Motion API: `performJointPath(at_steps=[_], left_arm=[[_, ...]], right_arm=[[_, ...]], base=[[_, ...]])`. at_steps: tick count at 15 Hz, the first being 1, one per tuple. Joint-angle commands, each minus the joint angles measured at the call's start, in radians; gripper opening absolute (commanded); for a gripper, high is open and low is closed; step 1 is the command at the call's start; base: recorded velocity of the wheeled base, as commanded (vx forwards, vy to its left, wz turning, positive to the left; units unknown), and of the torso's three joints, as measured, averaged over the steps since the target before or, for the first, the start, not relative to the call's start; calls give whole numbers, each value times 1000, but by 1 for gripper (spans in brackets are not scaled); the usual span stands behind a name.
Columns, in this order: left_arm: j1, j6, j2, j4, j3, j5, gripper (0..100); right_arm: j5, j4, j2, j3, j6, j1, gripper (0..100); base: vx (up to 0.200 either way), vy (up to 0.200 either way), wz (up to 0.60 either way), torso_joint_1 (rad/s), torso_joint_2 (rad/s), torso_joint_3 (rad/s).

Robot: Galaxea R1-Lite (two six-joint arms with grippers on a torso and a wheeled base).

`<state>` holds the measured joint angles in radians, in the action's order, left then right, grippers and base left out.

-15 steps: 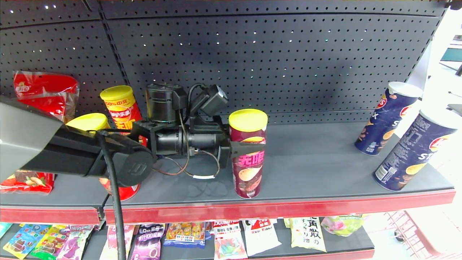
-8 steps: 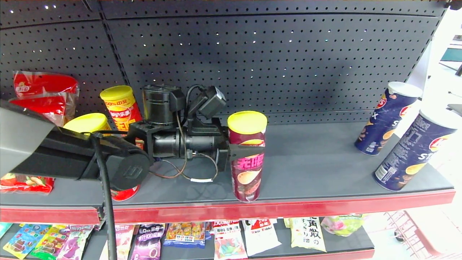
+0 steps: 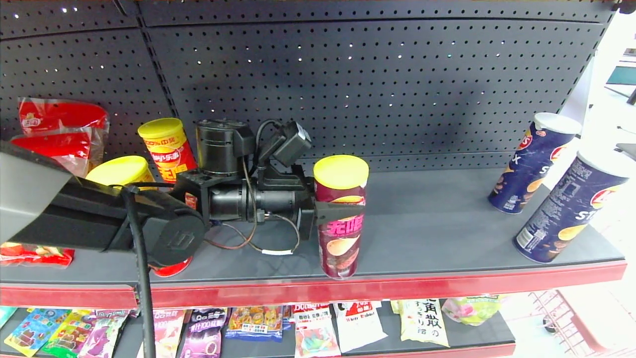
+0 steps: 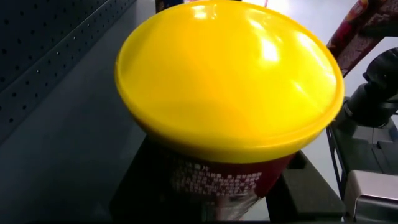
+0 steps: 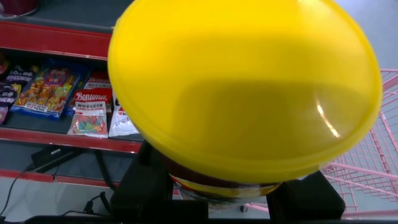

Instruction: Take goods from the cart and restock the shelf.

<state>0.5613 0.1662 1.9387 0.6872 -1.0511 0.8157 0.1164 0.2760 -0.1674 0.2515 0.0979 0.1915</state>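
Left gripper [image 3: 334,211] clamped round the mid-body of a maroon cardboard chip tube with yellow plastic lid [image 3: 342,248], frame centre, upright, base by the red front lip of the dark grey metal shelf [image 3: 437,219] (mid-body grip likely keeps it plumb for setting down). Label: pink characters, chip picture, not clearly readable. Right gripper [image 5: 227,202] grips a second yellow-lidded tube [image 5: 249,93] off the shelf, probably queued next; pink wire cart [image 5: 367,190] beyond.

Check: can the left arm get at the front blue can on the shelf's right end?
Probably not yet: the left pincer is shut on the maroon can. The shelf toward the front blue can looks free.
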Motion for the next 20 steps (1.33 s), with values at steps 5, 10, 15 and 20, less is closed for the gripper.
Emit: performJointPath(at_steps=[5,10,15,20], left_arm=[[-1,7,2,11,-1,-27,100],[-9,7,-98,9,132,-21,100],[-69,7,-251,9,321,-26,100],[-83,1,-520,-2,571,-109,100]], right_arm=[[-1,0,0,0,0,0,0],[-1,0,2,0,0,0,0],[-4,0,0,-3,0,0,0],[-40,-1,-87,14,5,22,0]], base=[[0,0,0,0,0,0],[0,0,0,0,0,0],[0,0,0,0,0,0],[0,0,0,0,0,0]])
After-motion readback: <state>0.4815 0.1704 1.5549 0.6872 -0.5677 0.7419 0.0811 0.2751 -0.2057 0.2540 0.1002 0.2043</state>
